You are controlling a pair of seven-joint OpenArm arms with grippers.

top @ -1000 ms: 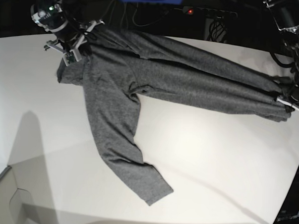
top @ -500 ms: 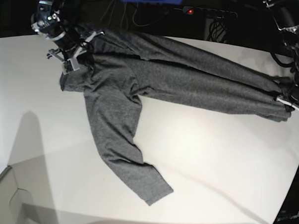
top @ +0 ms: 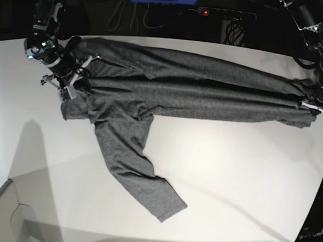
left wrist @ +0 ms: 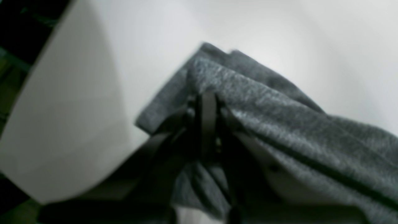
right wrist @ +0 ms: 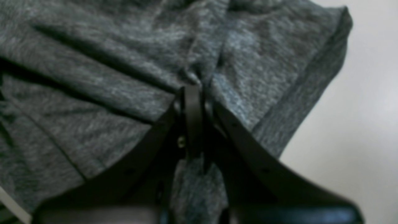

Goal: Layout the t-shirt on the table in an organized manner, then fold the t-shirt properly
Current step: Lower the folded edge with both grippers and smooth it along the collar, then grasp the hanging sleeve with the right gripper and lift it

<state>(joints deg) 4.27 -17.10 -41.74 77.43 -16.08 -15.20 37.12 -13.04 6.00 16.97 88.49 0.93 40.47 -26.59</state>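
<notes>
Both wrist views are blurred, and the t-shirt [right wrist: 124, 77] runs past the right wrist picture's edges.

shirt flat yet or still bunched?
Bunched. The t-shirt hangs stretched in long folds between the right gripper and left gripper; one sleeve lies on the table.
</notes>
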